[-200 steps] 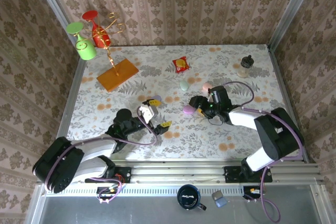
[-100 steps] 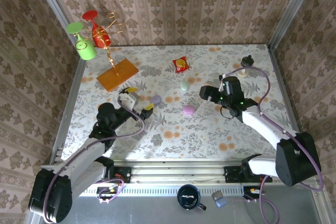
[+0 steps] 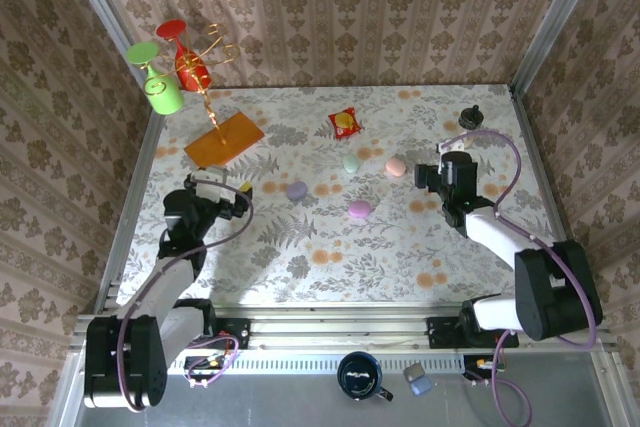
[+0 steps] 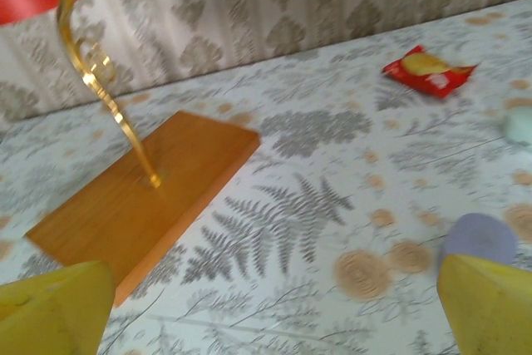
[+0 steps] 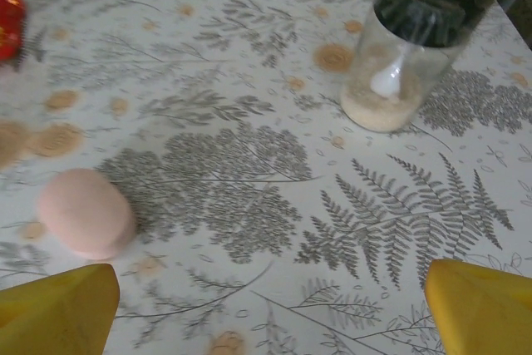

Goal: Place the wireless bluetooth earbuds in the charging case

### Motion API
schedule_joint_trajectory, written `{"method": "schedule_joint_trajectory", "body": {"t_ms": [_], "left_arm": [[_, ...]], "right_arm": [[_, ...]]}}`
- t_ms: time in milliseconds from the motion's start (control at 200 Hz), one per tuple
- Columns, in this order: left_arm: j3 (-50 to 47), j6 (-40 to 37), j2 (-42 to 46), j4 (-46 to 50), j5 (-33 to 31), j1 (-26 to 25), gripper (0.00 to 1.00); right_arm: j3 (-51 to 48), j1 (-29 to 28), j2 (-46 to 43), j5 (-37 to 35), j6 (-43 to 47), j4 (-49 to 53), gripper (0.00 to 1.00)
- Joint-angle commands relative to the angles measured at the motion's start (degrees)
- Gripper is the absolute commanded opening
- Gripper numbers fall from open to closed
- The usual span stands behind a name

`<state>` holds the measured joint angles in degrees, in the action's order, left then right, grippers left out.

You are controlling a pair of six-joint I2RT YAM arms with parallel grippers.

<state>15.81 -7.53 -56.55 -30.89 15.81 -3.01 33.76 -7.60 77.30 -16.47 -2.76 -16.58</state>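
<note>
Jaws gape empty left and right; the right wrist view reveals white grains [image 5: 378, 112] inside the jar [image 5: 413, 43].

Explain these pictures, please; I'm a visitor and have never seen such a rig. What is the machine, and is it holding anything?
Two robot arms are bolted at the near edge of a table, each ending in a two-finger gripper. The wide picture looks down from above and behind them; the other two come from wrist cameras, and the yellow shapes in their bottom corners are fingertips. On the table lie a purple case, a mauve case, a green case and a pink case, all rounded, a red snack packet, a lidded jar and a wooden stand hung with cups. The left gripper and right gripper are both open, holding nothing.
</note>
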Motion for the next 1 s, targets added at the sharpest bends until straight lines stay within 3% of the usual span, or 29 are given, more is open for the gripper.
{"method": "schedule_joint_trajectory", "body": {"t_ms": [0,175,340,595,725,995], "left_arm": [[-1.9,1.3,-2.4,-4.9,-3.1,1.8,1.00],[-2.9,1.5,-9.1,-12.4,-4.8,3.4,1.00],[-3.8,4.1,-18.0,-26.1,-5.9,3.7,1.00],[-0.7,3.4,-27.9,-31.5,-7.8,3.8,1.00],[0.1,3.6,-33.8,-36.1,-8.7,3.8,1.00],[6.8,4.4,-32.7,-21.5,-13.1,3.4,1.00]], "right_arm": [[-2.0,2.4,2.0,0.2,1.0,-10.0,0.96],[-5.1,5.0,3.5,4.0,-0.7,-15.7,0.97],[-8.8,7.2,6.1,6.2,-2.5,-25.9,0.98],[-9.4,7.3,9.7,13.3,0.1,-30.0,1.00],[-9.7,7.3,10.2,13.5,0.4,-30.9,1.00],[-9.6,7.0,10.3,12.7,0.5,-30.9,1.00]]}}
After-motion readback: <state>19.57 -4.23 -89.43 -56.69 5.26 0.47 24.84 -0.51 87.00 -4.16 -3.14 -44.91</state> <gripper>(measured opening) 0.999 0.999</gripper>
